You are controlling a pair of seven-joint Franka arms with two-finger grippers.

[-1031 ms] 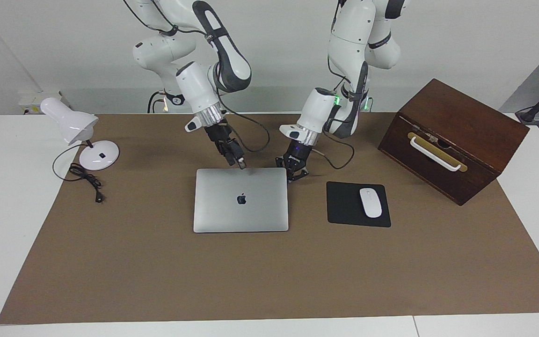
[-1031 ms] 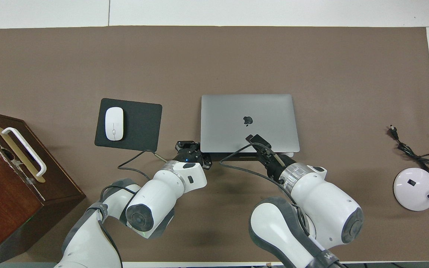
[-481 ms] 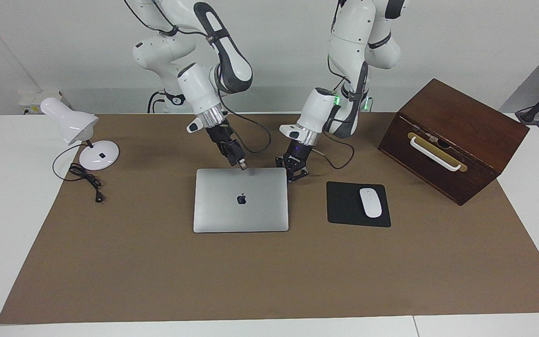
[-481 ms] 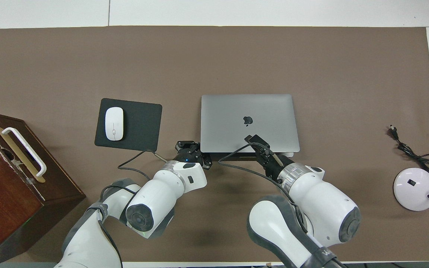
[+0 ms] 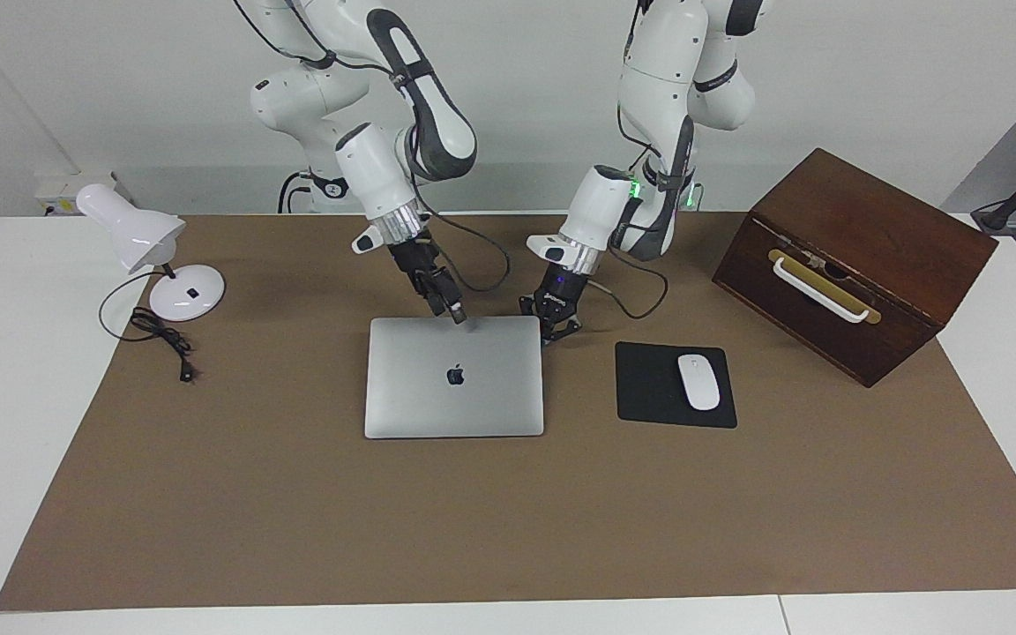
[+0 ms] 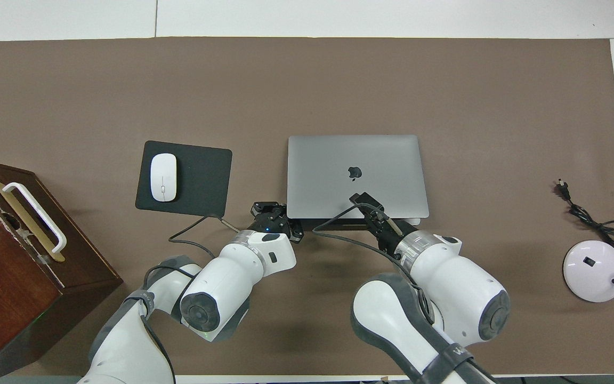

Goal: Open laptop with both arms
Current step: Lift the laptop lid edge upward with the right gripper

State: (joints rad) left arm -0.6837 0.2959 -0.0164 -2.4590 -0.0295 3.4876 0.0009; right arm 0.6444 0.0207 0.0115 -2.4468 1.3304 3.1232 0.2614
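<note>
The silver-grey laptop (image 5: 437,401) (image 6: 328,160) lies in the middle of the brown mat, lid partly raised at the edge nearest the robots, apple logo up. My right gripper (image 5: 453,310) (image 6: 363,199) points steeply down at the middle of the lid's edge nearest the robots, tip at or just above the lid. My left gripper (image 5: 552,324) (image 6: 275,214) sits low at the mat, shut, right beside the laptop's near corner toward the left arm's end. Whether it touches the corner I cannot tell.
A black mouse pad (image 5: 649,388) with a white mouse (image 5: 698,381) lies beside the laptop toward the left arm's end, then a dark wooden box (image 5: 861,238). A white desk lamp (image 5: 133,234) and its cord (image 5: 164,339) stand at the right arm's end.
The right arm's wrist has tilted a little and its gripper tip has come down slightly. The left arm and the laptop have not moved.
</note>
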